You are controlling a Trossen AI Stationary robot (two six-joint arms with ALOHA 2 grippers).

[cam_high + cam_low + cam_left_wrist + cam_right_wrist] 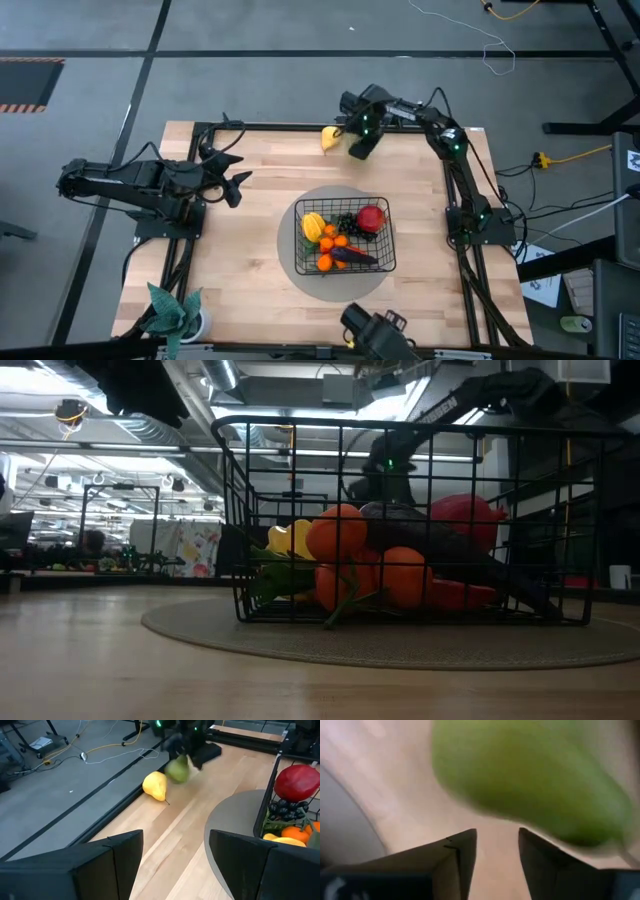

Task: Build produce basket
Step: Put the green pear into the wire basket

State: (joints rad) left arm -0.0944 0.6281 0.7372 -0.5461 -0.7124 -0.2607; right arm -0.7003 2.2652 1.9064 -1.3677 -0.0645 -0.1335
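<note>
Black wire basket (385, 250) part-filled; yellow pear (329, 138) outside.

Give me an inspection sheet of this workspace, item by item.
Surface: light wooden table, a round grey mat under the basket.
Job's things: black wire basket holding a red pomegranate, oranges, dark grapes, a yellow fruit; yellow pear and green pear still outside, at the far edge.
Clutter: potted plant at the near left corner.
Claws: left claw open, waiting left; right claw at the green pear, grip unclear.
Cables: loose wires on the floor.
Surroundings: grey floor; nobody seen.
</note>
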